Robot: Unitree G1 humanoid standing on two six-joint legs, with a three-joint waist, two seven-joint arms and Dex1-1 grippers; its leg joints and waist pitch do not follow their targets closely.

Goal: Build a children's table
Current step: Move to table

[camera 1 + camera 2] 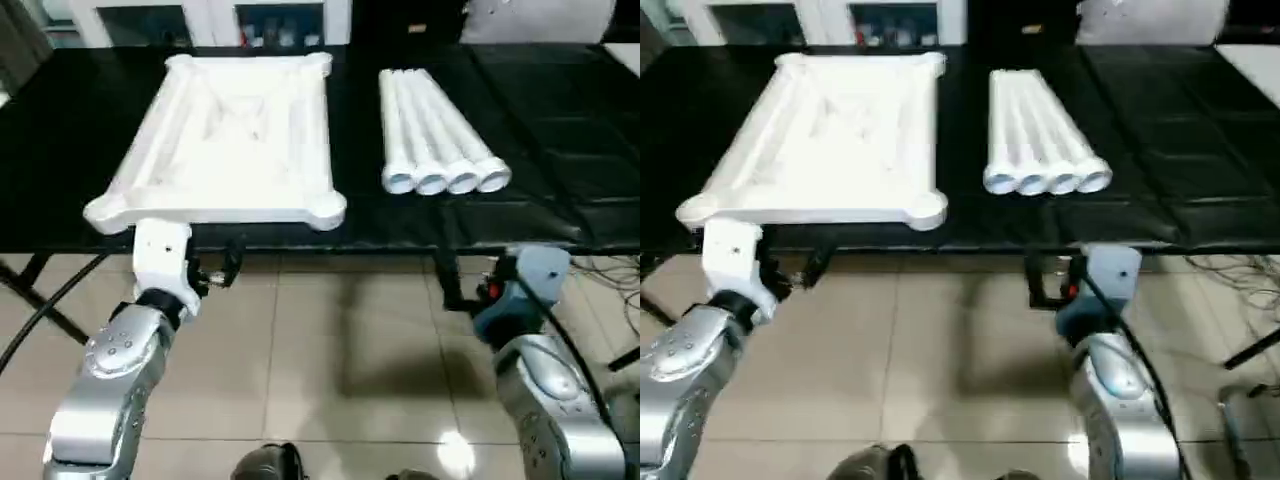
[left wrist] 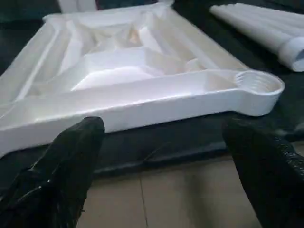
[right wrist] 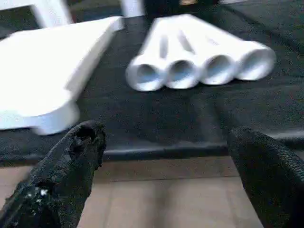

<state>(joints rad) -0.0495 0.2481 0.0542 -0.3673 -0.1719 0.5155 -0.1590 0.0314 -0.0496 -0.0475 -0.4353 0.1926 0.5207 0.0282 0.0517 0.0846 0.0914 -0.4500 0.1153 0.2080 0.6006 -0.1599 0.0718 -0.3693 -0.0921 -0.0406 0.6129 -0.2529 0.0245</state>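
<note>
While my left claw (image 2: 161, 156) and right claw (image 3: 164, 161) are hanging wide open and empty just off the black bench's (image 1: 560, 130) near edge, the smooth white plastic tabletop (image 1: 225, 140) is lying underside up, showing ribs and rounded corner sockets. Its long axis is running away from me. Beside it, four round tapered legs (image 1: 435, 130) are lying touching side by side, hollow ends facing me.

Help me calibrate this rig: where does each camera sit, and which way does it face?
Left eye: head, facing down past silver forearms at the tabletop and four legs.
Right eye: beside it, same scene.
Left wrist: on the left arm, facing the tabletop's near edge through the open left gripper.
Right wrist: on the right arm, facing the legs' open ends through the open right gripper.
All views share both parts.
</note>
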